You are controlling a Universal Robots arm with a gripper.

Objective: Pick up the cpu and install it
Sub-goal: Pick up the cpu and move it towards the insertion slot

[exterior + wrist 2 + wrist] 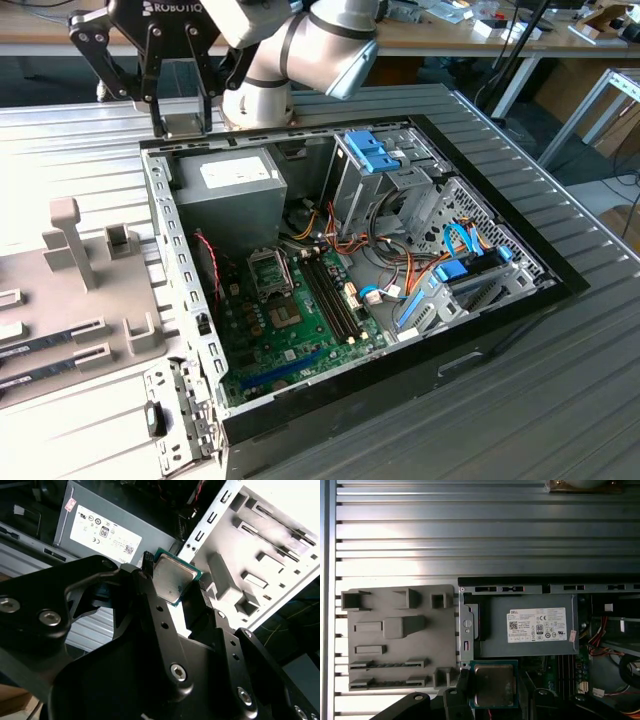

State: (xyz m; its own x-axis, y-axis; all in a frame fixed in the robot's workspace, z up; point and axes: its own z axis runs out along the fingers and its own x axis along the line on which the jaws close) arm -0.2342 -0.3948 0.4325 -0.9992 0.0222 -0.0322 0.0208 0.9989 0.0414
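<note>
At the exterior view's left, a grey moulded fixture tray (80, 290) lies on the slatted metal surface (560, 400), just beside the open computer case (175, 270). Above the case's far corner on that side hangs the black end effector (182, 125), over the case rim next to the grey power supply (225, 190). In both wrist views it is closed on the cpu (172, 580) – a silvery square with a thin green rim – with one finger (146, 562) pressed to each of two opposite edges, so the chip is held clear of the surface. In the first wrist view the cpu (493, 684) sits over the edge of the power supply (530, 625), close to the corner of the fixture tray (400, 635). Further toward the exterior view's right, the green motherboard (290, 330) lies on the case floor with its socket frame (270, 270) near the power supply and well apart from the held chip. Beyond it come the long memory slots (335, 295), then the metal drive cage with blue latches (375, 155).
</note>
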